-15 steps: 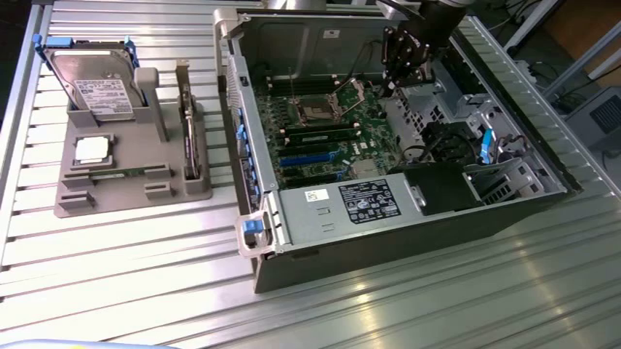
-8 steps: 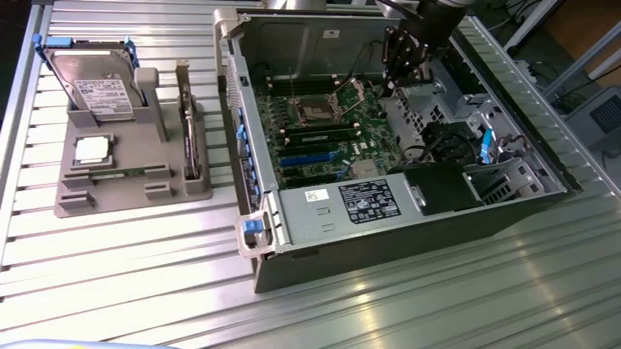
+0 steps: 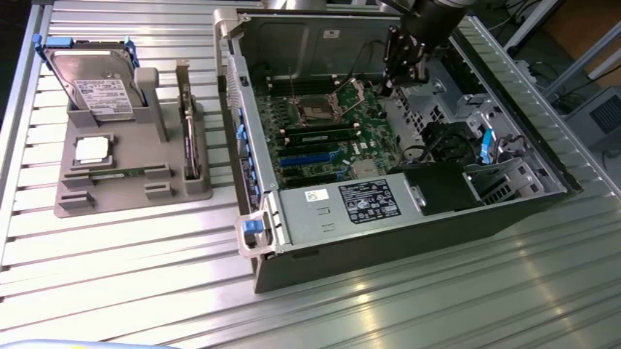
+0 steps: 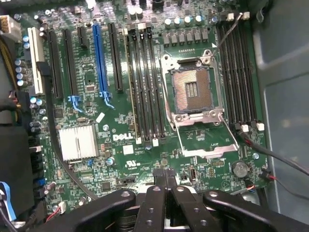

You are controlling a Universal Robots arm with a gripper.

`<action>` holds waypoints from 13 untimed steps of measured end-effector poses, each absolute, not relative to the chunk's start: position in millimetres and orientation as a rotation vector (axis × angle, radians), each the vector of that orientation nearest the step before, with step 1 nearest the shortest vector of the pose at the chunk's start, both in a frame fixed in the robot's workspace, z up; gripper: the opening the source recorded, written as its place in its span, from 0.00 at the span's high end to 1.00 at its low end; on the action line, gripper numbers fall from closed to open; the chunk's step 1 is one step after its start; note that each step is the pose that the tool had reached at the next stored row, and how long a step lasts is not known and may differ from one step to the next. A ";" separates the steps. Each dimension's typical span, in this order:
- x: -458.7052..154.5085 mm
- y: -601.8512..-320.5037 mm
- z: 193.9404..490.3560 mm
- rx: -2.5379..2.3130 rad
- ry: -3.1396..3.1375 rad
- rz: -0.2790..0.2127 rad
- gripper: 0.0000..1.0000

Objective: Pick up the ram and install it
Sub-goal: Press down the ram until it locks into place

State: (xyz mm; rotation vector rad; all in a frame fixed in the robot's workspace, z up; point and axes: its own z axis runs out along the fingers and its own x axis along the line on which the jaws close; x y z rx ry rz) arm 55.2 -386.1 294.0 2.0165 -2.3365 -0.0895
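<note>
Green motherboard point(image 4: 145, 140) fills the open computer case point(image 3: 321, 233), with white "DELL" lettering printed near its middle, just beside a ribbed silver heatsink point(image 4: 77, 141). A white label with black print sits on the grey power supply point(image 3: 339, 207) at the case's near end. The arm reaches down from above into the case's far end, and the black gripper point(image 4: 164, 176) hangs over the board with its jaws pressed together, holding nothing. An empty square CPU socket point(image 4: 192, 94) with a metal frame lies between 2 banks of long black slots. The ram point(image 3: 121, 174), a thin green stick, lies flat in the grey plastic tray point(image 3: 73, 203), well apart from the case, just beside the silver processor point(image 3: 92, 149) and below the upright hard drive point(image 3: 92, 83).
</note>
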 end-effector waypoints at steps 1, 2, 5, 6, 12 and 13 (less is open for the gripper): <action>55.2 -386.1 294.0 1.992 -2.358 -0.090 0.89; 55.2 -386.1 294.0 1.978 -2.371 -0.091 0.89; 55.2 -386.1 293.9 1.914 -2.425 -0.093 0.89; 55.2 -386.1 293.9 1.900 -2.436 -0.094 0.89; 55.2 -386.1 293.8 1.811 -2.505 -0.097 0.89; 55.2 -386.1 293.7 1.788 -2.523 -0.097 0.89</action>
